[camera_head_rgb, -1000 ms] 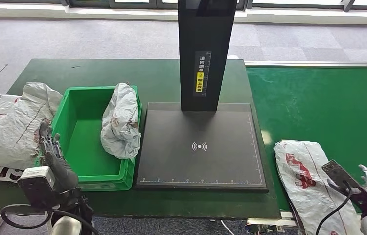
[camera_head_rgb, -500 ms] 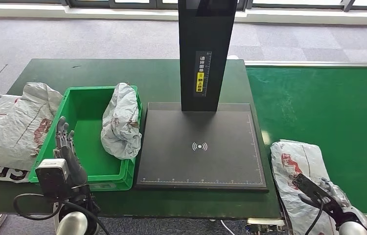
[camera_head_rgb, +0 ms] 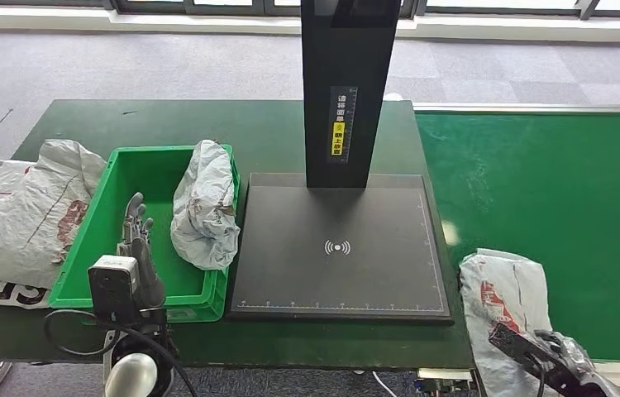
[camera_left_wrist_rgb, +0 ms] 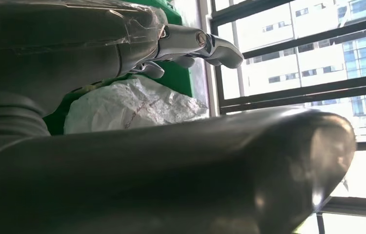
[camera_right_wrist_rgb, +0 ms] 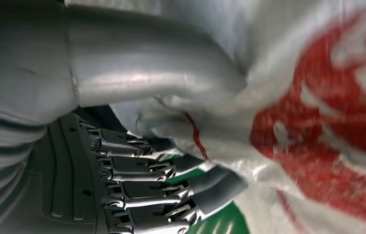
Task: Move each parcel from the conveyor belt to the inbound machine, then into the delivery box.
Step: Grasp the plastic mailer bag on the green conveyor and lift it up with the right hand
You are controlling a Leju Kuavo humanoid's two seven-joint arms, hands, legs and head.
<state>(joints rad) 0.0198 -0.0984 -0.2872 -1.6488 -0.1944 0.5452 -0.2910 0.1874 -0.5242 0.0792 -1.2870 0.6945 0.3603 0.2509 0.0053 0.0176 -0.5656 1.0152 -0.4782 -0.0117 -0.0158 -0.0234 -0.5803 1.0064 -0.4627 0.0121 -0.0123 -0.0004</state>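
The right hand (camera_head_rgb: 556, 357) grips a white, red-printed plastic parcel (camera_head_rgb: 505, 310), print unreadable, on the green conveyor belt (camera_head_rgb: 555, 182) at four o'clock. The left hand (camera_head_rgb: 137, 240), fingers straight and apart, hovers over the green plastic delivery box (camera_head_rgb: 137, 289) at nine o'clock.

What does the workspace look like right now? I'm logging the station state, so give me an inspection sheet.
Surface: dark green table, green conveyor belt beside it.
Job's things: white parcel on the belt's near end; black inbound machine with its plate bare; crumpled parcel leaning on the green delivery box wall.
Clutter: white bag beside the box.
Hands: left hand over the box, holding nothing; right hand at the belt parcel, thumb and fingers on either side of its edge.
Cables: black cable at the left wrist.
Surroundings: grey carpet, windows.
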